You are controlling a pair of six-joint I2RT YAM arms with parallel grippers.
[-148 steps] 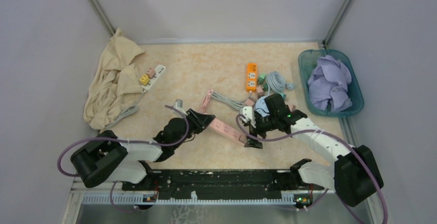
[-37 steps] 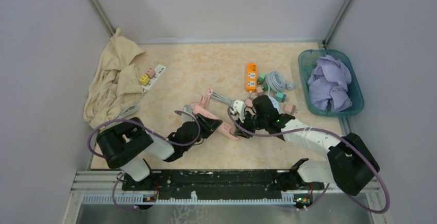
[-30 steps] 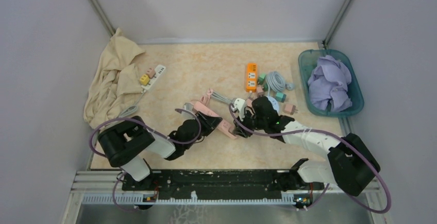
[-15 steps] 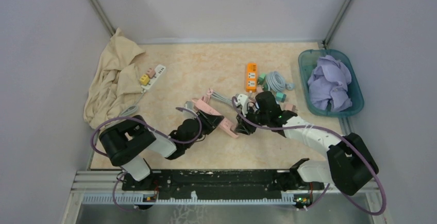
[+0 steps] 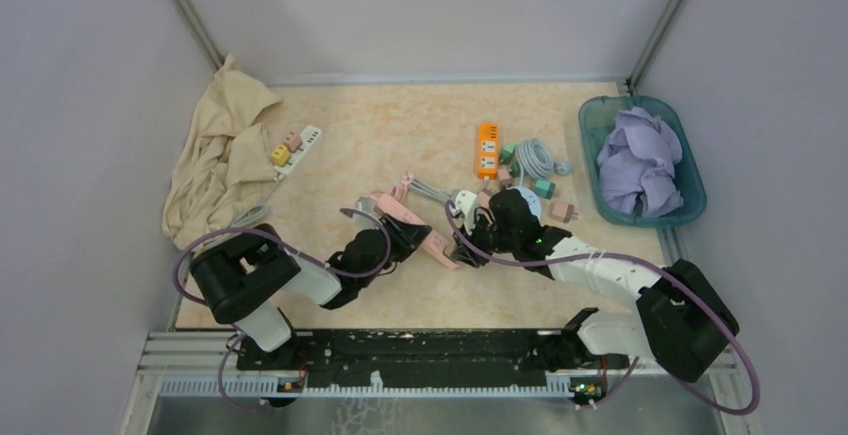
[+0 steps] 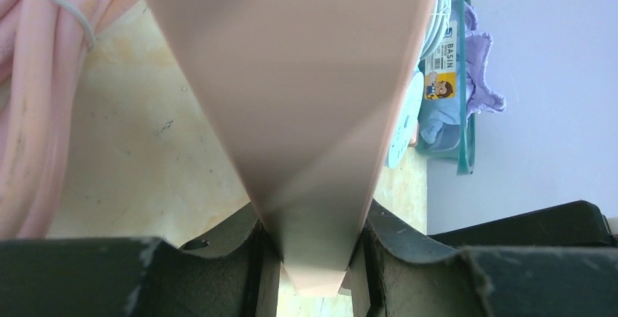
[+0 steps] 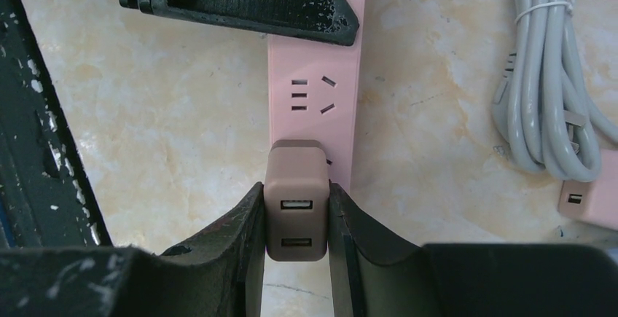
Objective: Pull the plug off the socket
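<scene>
The socket is a pink power strip (image 5: 434, 244) lying mid-table. My left gripper (image 5: 403, 236) is shut on it; in the left wrist view the pink strip (image 6: 291, 98) fills the frame, wedged between the black fingers of that gripper (image 6: 313, 259). The plug (image 7: 296, 200) is a brownish-pink two-port USB adapter standing on the near end of the strip (image 7: 315, 106). My right gripper (image 7: 296, 222) is shut on its sides. Its prongs are hidden. From above, the right gripper (image 5: 466, 244) covers the plug.
An orange power strip (image 5: 487, 149), a grey coiled cable (image 5: 535, 158) and loose adapters (image 5: 562, 212) lie behind the right arm. A teal basket (image 5: 695, 200) of purple cloth sits far right. A beige cloth (image 5: 222, 155) and a white strip (image 5: 298, 145) lie left.
Over the last seconds my right gripper and the pink strip have shifted left and slightly back. In the last second the right wrist wavered a little; both grips are unchanged.
</scene>
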